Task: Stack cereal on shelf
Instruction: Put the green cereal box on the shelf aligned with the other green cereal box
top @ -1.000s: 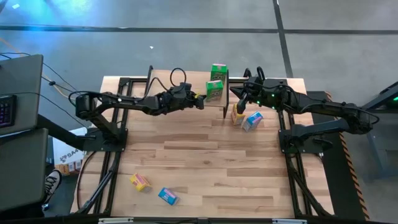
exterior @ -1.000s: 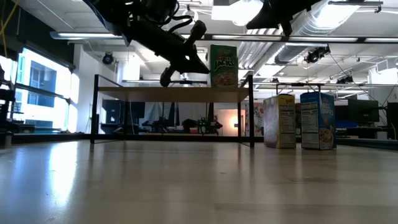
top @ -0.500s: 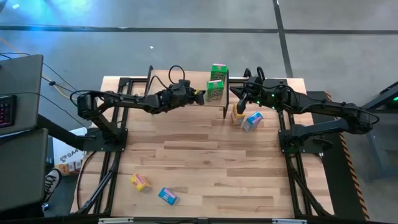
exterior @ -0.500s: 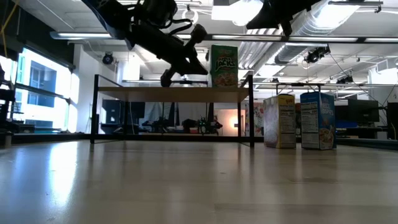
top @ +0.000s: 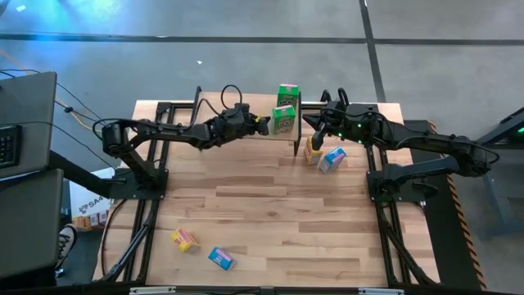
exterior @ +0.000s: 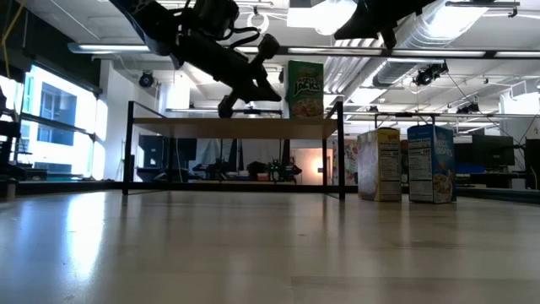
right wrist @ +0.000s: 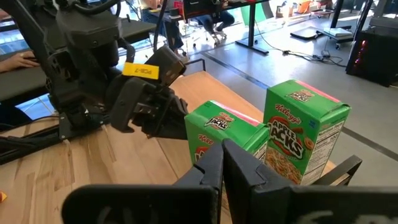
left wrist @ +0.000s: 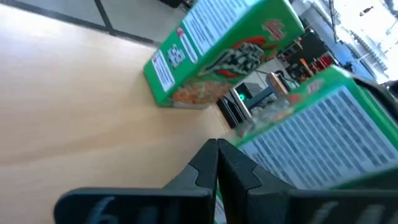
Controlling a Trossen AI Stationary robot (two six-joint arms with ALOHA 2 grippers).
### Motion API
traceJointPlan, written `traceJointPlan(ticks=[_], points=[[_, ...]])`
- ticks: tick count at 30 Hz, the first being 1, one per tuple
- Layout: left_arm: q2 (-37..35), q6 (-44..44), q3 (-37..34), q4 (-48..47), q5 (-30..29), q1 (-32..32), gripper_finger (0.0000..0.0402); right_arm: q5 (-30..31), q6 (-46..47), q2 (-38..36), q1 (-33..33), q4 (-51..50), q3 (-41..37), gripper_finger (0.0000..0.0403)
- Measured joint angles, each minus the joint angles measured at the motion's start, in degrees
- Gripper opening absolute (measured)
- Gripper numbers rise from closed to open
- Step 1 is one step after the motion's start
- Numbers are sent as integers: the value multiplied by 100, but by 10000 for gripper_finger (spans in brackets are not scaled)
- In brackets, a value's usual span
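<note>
I count six cereal boxes. Two are done: both green boxes [top: 285, 108] stand on the shelf [top: 246, 138]. Four are left on the surface [top: 278, 213]: a yellow box [top: 184, 239] and a blue box [top: 220, 258] lie well in front of the shelf, and another yellow [top: 312, 148] and blue [top: 332, 159] stand just right of it. The left tool [top: 263, 125] is closed and empty, beside the nearer green box. The right tool [top: 310, 121] is closed and empty at the shelf's right end.

Beyond my table [top: 278, 205] I see grey floor [top: 246, 57], a keyboard [top: 8, 143], and ceiling lights [exterior: 325, 13].
</note>
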Motion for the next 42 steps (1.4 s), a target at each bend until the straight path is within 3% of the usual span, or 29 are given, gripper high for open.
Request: traceJointPlan(ticks=[7, 11, 18, 25, 31, 42], points=[[-108, 421, -9, -60, 136, 258, 0, 30, -42, 0, 0, 0, 0, 0], [-473, 713, -8, -575, 249, 317, 0, 273, 346, -11, -39, -41, 0, 0], [-888, 857, -7, -1438, 484, -215, 0, -284, 611, 10, -276, -842, 0, 0], [-482, 378, -9, -1022, 115, -744, 0, -332, 415, 10, -340, -982, 0, 0], [-131, 108, -9, -487, -299, -679, 0, -352, 336, 9, -339, -981, 0, 0], [-17, 142, 4, -175, -164, -285, 0, -434, 192, 9, -339, -981, 0, 0]])
